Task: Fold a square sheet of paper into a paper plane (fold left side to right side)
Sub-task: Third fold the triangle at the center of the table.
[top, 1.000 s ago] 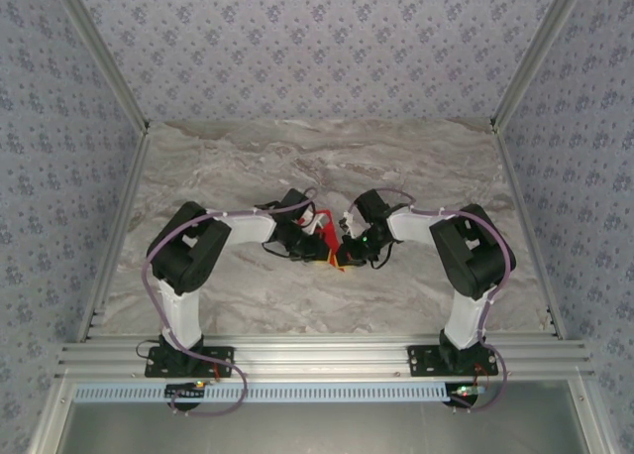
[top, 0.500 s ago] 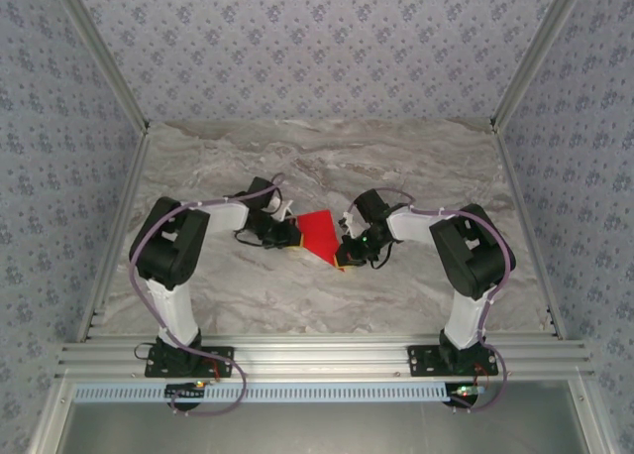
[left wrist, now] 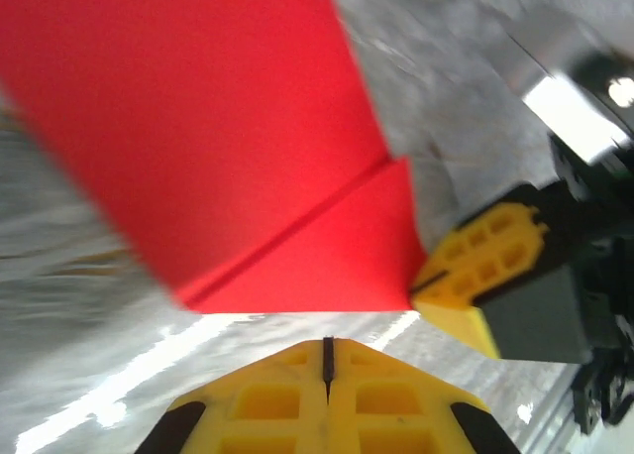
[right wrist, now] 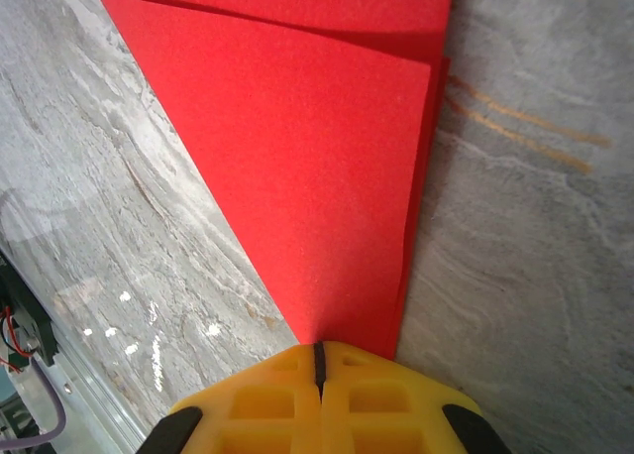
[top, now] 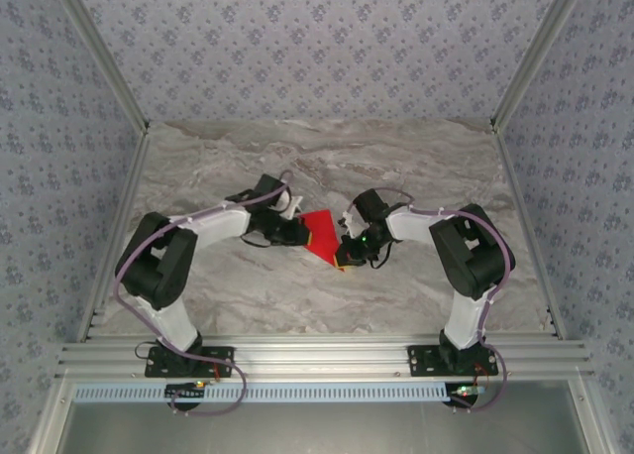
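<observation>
The red sheet of paper (top: pixel 319 232) lies flat on the marble table (top: pixel 416 167), folded in layers into a pointed paper-plane shape. In the right wrist view the paper (right wrist: pixel 307 157) narrows to a point that runs under my right gripper (right wrist: pixel 319 350), which is shut with its tips resting on that point. My left gripper (left wrist: pixel 327 347) is shut too, a small strip of bare table short of the paper's (left wrist: pixel 228 127) edge, where a diagonal crease shows. Seen from above, the left gripper (top: pixel 295 233) is at the paper's left side and the right gripper (top: pixel 343 257) at its lower right corner.
Aluminium rails (top: pixel 317 355) border the table's near edge and patterned walls (top: pixel 317 48) close in the back and sides. Open marble lies behind and in front of the paper. In the left wrist view the right gripper's yellow fingers (left wrist: pixel 485 261) touch the paper's corner.
The left gripper drew away leftward from over the paper to its left edge. The paper went from partly hidden by the left gripper to lying in fuller view. The right gripper stayed put.
</observation>
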Available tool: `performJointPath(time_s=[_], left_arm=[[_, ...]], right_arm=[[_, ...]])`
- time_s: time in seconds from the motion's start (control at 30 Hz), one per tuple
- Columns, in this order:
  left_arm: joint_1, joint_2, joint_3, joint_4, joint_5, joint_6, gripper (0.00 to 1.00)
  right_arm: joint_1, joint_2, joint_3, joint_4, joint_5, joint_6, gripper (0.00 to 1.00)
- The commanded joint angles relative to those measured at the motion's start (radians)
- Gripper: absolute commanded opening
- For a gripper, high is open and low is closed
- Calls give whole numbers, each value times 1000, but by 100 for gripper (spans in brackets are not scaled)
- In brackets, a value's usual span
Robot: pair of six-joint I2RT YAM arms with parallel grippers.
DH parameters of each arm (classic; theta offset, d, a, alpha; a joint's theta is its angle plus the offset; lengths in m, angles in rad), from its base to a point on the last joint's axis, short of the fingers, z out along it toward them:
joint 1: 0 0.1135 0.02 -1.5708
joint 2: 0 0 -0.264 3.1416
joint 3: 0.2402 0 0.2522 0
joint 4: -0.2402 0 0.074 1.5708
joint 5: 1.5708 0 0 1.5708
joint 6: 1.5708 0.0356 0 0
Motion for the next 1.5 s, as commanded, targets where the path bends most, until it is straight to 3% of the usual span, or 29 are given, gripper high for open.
performJointPath(time_s=[0.0, 0.23, 0.77, 1.1, 1.47], left_arm=[[-36, 89, 68, 25, 4, -33, 5], [-67, 229, 164, -8, -29, -25, 4], [-67, 261, 115, -9, -81, -20, 4], [-67, 263, 113, 0, -84, -22, 3], [-67, 266, 112, -2, -95, -19, 3]], right_arm=[[2, 70, -35, -116, 202, 0, 0], [14, 57, -28, -138, 211, -4, 0], [47, -112, 32, -196, 176, 45, 0], [80, -45, 57, -72, 127, 153, 0], [79, -4, 59, -127, 177, 122, 0]])
